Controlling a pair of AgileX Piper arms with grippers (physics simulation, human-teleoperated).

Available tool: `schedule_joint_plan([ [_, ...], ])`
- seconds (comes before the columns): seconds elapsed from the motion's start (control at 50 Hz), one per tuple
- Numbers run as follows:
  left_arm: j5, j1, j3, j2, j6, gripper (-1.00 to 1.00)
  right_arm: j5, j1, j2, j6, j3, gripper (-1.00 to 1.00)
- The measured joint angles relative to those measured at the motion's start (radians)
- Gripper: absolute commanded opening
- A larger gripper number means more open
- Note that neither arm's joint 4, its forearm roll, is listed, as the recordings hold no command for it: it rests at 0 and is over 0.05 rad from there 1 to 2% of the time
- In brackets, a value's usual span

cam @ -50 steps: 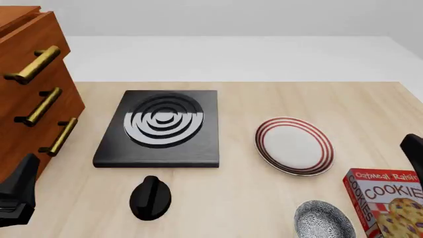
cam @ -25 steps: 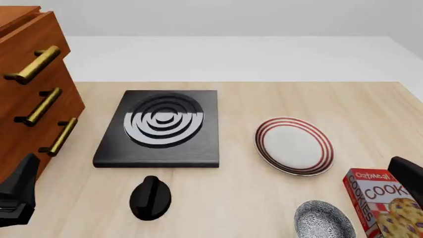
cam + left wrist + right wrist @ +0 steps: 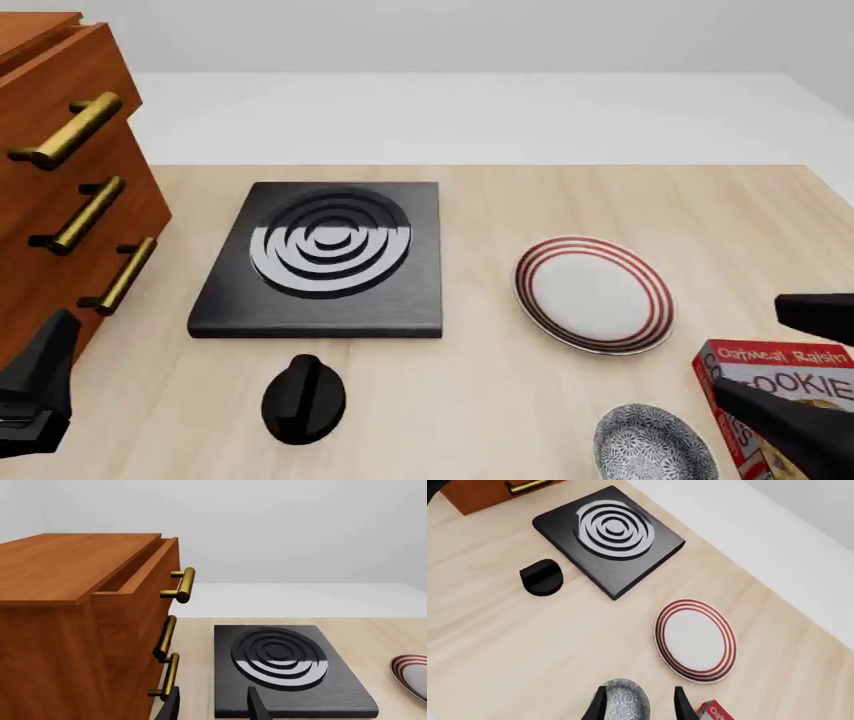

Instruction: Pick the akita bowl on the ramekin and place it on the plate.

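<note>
The akita bowl [image 3: 653, 443], dark speckled, stands at the table's near right edge; in the right wrist view the akita bowl [image 3: 624, 700] shows between my right fingers, well below them. The ramekin is hidden. Farther back on the right lies the red-ringed plate [image 3: 593, 294], also seen as the plate [image 3: 695, 640] in the right wrist view. My right gripper [image 3: 763, 355] hangs open above the cookie box, just right of the bowl, holding nothing; the same gripper [image 3: 639, 706] appears open there. My left gripper [image 3: 32, 398] sits open at the near left by the cabinet.
A black stove [image 3: 327, 255] with grey rings lies mid-table, with a black knob-shaped object [image 3: 304, 398] in front of it. A wooden cabinet [image 3: 67, 180] with brass handles fills the left side. A cookie box [image 3: 787, 395] stands right of the bowl.
My right arm has come in from the right edge, and both its fingers now show over the cookie box, nearer the bowl. The left arm has not moved.
</note>
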Motion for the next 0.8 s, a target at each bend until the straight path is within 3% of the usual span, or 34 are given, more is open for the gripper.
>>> schedule_joint_plan([
  [0.46, 0.0, 0.0, 0.0, 0.0, 0.0, 1.0, 0.11, 0.163, 0.209, -0.058, 0.013, 1.0],
  [0.8, 0.0, 0.0, 0.0, 0.0, 0.0, 1.0, 0.121, 0.213, 0.29, -0.066, 0.074, 1.0],
])
